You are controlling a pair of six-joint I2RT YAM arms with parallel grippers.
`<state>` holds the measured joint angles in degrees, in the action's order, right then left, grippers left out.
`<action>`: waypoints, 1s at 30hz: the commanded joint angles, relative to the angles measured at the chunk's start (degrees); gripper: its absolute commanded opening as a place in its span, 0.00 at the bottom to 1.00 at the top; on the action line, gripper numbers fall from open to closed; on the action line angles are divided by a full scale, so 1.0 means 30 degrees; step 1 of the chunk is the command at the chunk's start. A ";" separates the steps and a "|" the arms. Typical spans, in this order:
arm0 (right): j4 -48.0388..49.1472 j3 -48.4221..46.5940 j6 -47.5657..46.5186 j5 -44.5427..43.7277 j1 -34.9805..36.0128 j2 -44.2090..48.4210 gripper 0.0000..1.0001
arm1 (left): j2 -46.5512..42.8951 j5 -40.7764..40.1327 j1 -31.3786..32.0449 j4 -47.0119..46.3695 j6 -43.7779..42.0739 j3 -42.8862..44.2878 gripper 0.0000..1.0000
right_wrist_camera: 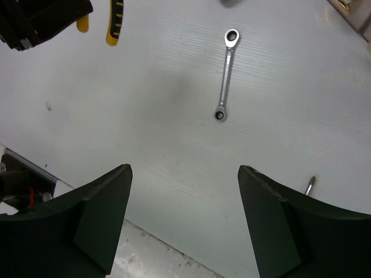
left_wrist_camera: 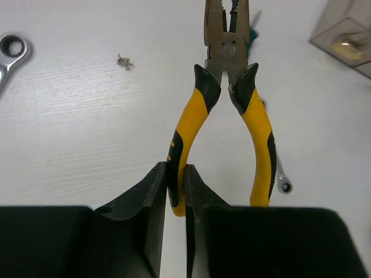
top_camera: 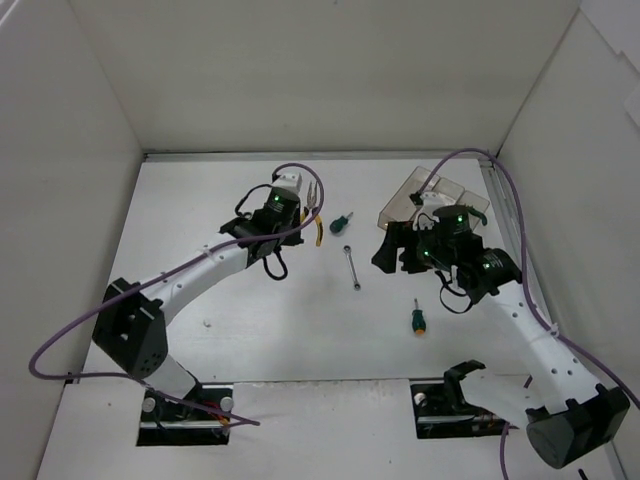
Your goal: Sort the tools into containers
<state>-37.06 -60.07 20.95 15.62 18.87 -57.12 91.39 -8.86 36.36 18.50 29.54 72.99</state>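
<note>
The left gripper (left_wrist_camera: 175,174) clamps its two black fingers on the left handle of the yellow-and-black-handled steel pliers (left_wrist_camera: 225,55), whose jaws point away. One silver ring-end wrench (left_wrist_camera: 11,51) lies top left. A second slim silver wrench (left_wrist_camera: 283,183) shows beside the right handle. A smoky clear plastic bin (left_wrist_camera: 348,43) occupies the top right corner.

Top camera sits high behind the arm bases and looks down over the whole table (top_camera: 250,340). Left wrist camera rides low and close, looking out past the left gripper (left_wrist_camera: 175,174) along the yellow-handled pliers (left_wrist_camera: 194,116). Right wrist camera hangs higher, facing down past the right gripper (right_wrist_camera: 185,171). It shares the silver wrench (right_wrist_camera: 225,75) with the top view. All three catch the pliers.
</note>
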 commanded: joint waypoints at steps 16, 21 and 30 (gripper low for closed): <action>0.5174 -0.3032 0.1190 0.2968 0.2585 -0.3457 0.55 | -0.5474 0.1636 0.3496 -0.5200 -0.1555 -0.1361 0.00; 0.5614 -0.3237 0.1307 0.2793 0.3171 -0.4103 0.53 | -0.5855 0.1870 0.4108 -0.5523 -0.1585 -0.1450 0.00; 0.6112 -0.3237 0.1337 0.2265 0.3729 -0.4425 0.16 | -0.6090 0.2105 0.4462 -0.5846 -0.1644 -0.1917 0.00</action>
<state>-23.66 -66.92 24.95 23.09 29.71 -70.78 75.77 -3.22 49.19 7.60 25.41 66.30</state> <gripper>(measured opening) 0.246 0.107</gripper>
